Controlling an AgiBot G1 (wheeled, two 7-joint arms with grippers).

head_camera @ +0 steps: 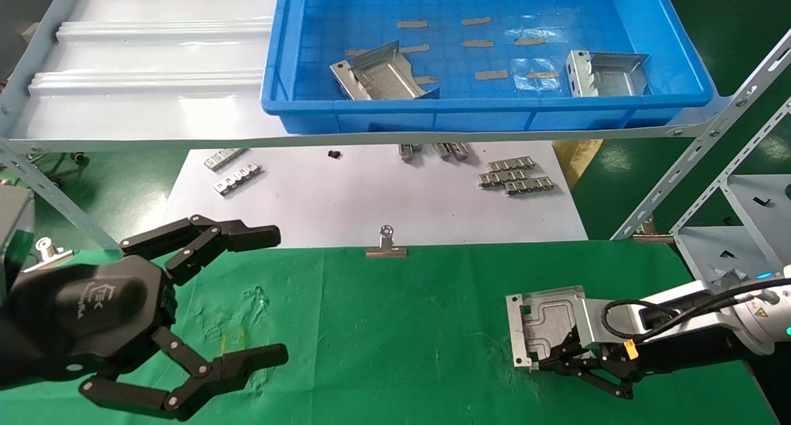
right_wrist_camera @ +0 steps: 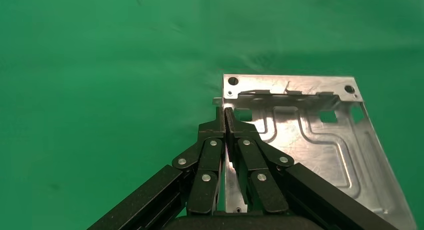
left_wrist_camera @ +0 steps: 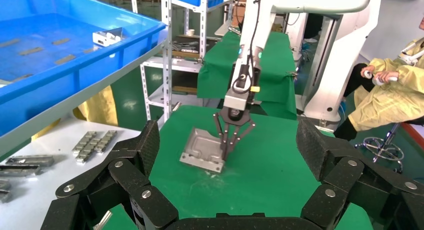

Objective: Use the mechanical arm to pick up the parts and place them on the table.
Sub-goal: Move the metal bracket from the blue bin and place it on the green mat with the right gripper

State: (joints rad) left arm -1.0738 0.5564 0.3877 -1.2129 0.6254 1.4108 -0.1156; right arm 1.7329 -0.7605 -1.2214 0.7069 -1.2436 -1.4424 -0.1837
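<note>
On the near right of the green table (head_camera: 395, 326), the right gripper (head_camera: 578, 358) has its fingers pinched together on one bent-up side wall of a silvery bracket (head_camera: 544, 326), whose embossed plate looks to lie on or just above the cloth — the right wrist view shows the fingertips closed tight over the thin wall, with bare green cloth beyond. I judge this part to be at the point of being set down: it sits over the table but has not been let go.

Two more brackets are left in the blue bin (head_camera: 673, 54) on the far shelf — one toward the left (head_camera: 383, 76), tilted, and one toward the right (head_camera: 605, 73). So roughly a third of the work appears close to done, with two pick-ups to go.

The left gripper (head_camera: 253, 295) hovers at the near left with its fingers spread wide and nothing between them, well apart from the held part.

For room, the cloth between the two grippers has nothing lying on it, so there is ample space for further parts. The edges to mind are the bin's raised rim and the sloping grey shelf rail (head_camera: 729, 110) on the far right, which the right arm would have to clear on a return reach. A small binder clip (head_camera: 386, 246) sits at the table's far edge, away from the placing spot.
</note>
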